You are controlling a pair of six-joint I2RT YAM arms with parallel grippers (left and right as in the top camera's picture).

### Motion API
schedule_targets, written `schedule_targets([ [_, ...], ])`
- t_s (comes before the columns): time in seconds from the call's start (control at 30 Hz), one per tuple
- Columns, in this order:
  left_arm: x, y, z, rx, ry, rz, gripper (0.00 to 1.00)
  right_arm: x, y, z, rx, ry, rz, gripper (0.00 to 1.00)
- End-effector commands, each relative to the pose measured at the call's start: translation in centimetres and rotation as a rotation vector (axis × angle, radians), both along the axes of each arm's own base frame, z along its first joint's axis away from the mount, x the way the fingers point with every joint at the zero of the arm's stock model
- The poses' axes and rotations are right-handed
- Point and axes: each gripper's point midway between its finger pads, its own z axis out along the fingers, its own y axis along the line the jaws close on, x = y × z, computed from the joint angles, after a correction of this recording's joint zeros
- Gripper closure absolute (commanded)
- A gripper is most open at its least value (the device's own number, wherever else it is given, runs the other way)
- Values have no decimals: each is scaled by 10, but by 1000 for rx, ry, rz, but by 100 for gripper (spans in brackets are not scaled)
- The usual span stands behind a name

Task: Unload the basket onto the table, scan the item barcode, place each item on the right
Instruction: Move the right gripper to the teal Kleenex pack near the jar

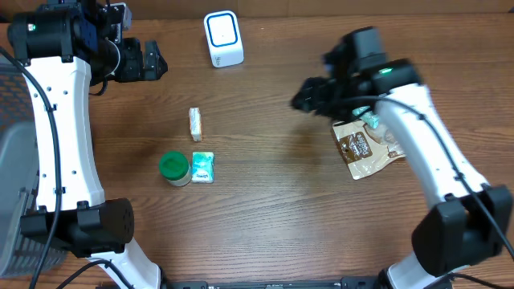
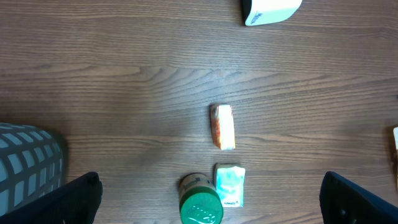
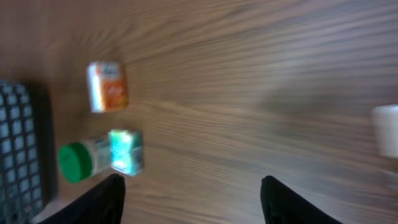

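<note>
Overhead, the crinkly brown foil pouch (image 1: pixel 361 152) at three o'clock looks light, floppy, slippery; pinch its edge. The right end effector (image 1: pixel 305 96) and left end effector (image 1: pixel 157 64) gape empty.

I record an orange-and-white packet (image 2: pixel 223 127) lying flat. Just below it: teal packet (image 2: pixel 230 185) beside green-lidded jar (image 2: pixel 201 208). Up-right of it: white scanner (image 2: pixel 270 10). Down-left: grey basket (image 2: pixel 28 165).

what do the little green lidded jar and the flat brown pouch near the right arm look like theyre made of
Small round jar with the green lid: probably plastic. The lid is an even, matte green, and the body looks pale with a label.
Flat brown printed pouch: probably thin plastic or foil film with a slight sheen. It lies crinkled and uneven, with lighter glints across it.
</note>
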Motion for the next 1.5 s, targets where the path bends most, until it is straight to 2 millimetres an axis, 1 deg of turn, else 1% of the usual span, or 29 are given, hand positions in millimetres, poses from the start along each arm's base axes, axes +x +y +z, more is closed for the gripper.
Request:
schedule_targets([
  [0.0, -2, 0, 12, 16, -38, -23, 1, -20, 47, -31, 40, 103, 0, 36],
  [0.13, -2, 0, 12, 16, -39, -24, 0, -34, 91, -53, 52, 102, 19, 39],
  [0.23, -2, 0, 12, 16, -39, -24, 0, -43, 116, -68, 45, 92, 20, 44],
  [0.37, -2, 0, 12, 16, -38, -23, 0, -54, 155, -85, 66, 61, 91, 47],
  [0.47, -2, 0, 12, 16, -39, -24, 0, -63, 176, -103, 69, 75, 112, 47],
  [0.53, -2, 0, 12, 16, -39, -24, 1, -69, 185, -116, 65, 89, 130, 48],
  [0.67, -2, 0, 12, 16, -38, -23, 0, -77, 192, -130, 50, 107, 149, 52],
  [0.87, -2, 0, 12, 16, -38, -23, 1, -88, 204, -141, 50, 125, 162, 57],
  [1.07, -2, 0, 12, 16, -38, -24, 0, -101, 209, -150, 36, 151, 170, 59],
  [1.2, -2, 0, 12, 16, -38, -24, 0, -104, 211, -152, 22, 144, 173, 67],
  [1.33, -2, 0, 12, 16, -39, -24, 0, -107, 211, -158, 1, 142, 173, 72],
  [1.47, -2, 0, 12, 16, -38, -24, 0, -108, 211, -160, -4, 145, 174, 79],
])
